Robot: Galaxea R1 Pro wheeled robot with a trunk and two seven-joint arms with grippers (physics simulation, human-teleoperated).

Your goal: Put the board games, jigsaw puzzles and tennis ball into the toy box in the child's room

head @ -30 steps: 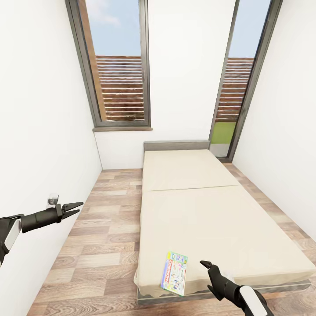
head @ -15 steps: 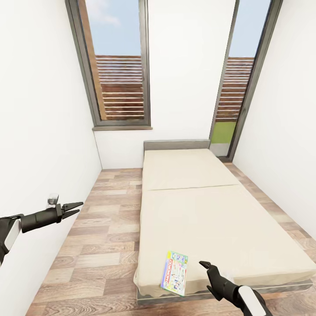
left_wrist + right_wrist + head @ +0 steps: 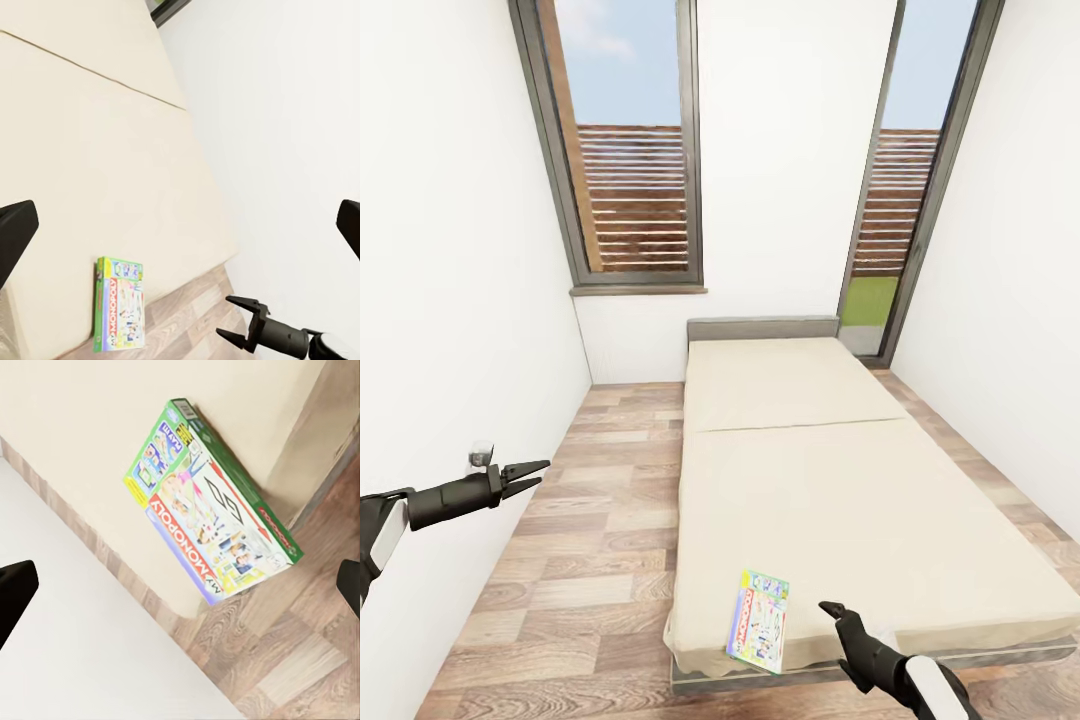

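Right end effector (image 3: 838,620) (fingers spread) hovers beside bed-edge board game (image 3: 758,620).

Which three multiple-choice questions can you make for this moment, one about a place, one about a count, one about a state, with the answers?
1. Where does the board game lie?
A. at the near edge of the bed
B. against the headboard
C. on the floor

2. How many game boxes show on the bed?
A. three
B. two
C. one

3. How is the right gripper?
A. shut on the box
B. open, holding nothing
C. pressed flat on the mattress

Answers: 1 A, the head view shows it by the mattress's near edge; 2 C, a single green box shows there; 3 B, its fingers stand spread beside the box, apart from it.
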